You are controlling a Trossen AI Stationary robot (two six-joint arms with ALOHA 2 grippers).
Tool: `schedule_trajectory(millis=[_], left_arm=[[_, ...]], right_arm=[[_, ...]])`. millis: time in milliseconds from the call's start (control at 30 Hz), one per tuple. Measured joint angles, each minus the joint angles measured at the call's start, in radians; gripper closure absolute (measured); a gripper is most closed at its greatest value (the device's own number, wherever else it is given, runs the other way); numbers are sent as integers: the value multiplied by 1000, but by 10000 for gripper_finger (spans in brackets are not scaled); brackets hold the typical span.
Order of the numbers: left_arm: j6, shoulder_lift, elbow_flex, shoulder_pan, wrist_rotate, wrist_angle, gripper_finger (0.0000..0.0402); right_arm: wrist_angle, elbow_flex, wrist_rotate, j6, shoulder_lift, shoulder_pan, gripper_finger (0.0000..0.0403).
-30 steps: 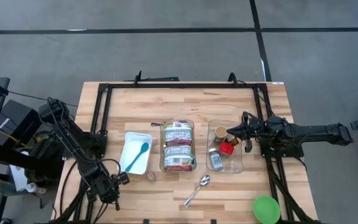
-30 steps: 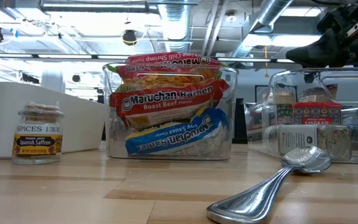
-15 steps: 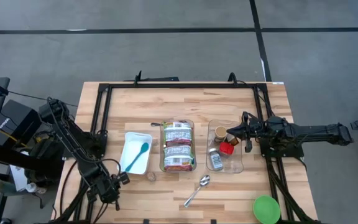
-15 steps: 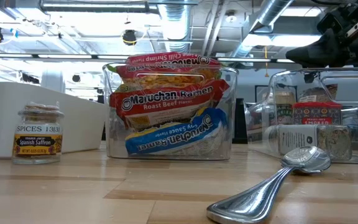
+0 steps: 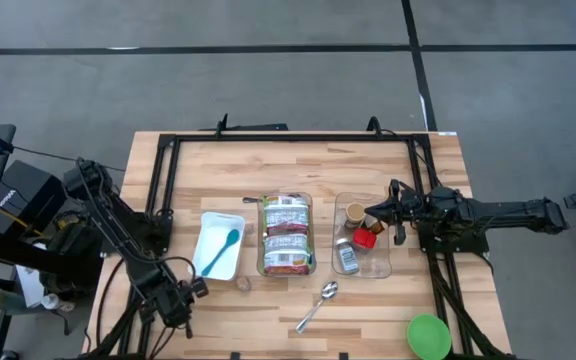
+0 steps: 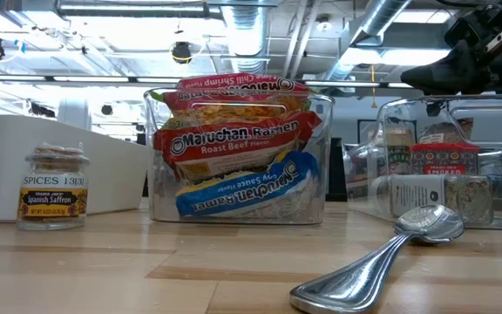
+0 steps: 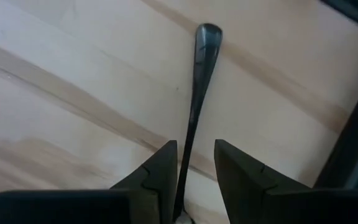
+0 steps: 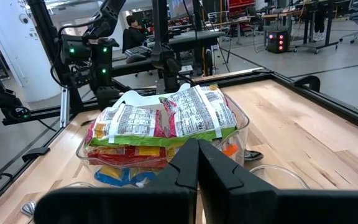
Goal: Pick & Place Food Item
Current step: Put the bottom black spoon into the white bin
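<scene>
Centrally on the wooden table (image 5: 208, 170), a clear bin (image 5: 287, 235) holds Maruchan ramen packets (image 6: 238, 144). Right gripper (image 5: 370, 214) hovers shut and empty over the spice bin (image 5: 362, 238). Left gripper (image 7: 191, 180), slightly parted, straddles a dark utensil handle (image 7: 197, 93).

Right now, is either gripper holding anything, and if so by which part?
Nothing is held. The left gripper is open, its fingers either side of a thin dark handle on the table. The right gripper is shut and empty above the clear bin.
</scene>
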Motion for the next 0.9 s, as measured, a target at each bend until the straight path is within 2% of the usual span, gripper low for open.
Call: schedule_trajectory(millis=[233,900], left_arm=[[8,65,0,0,-5,45,300],[29,89,0,0,-45,-8,300]], right_arm=[[0,0,0,0,0,0,402],[0,0,0,0,0,0,402]])
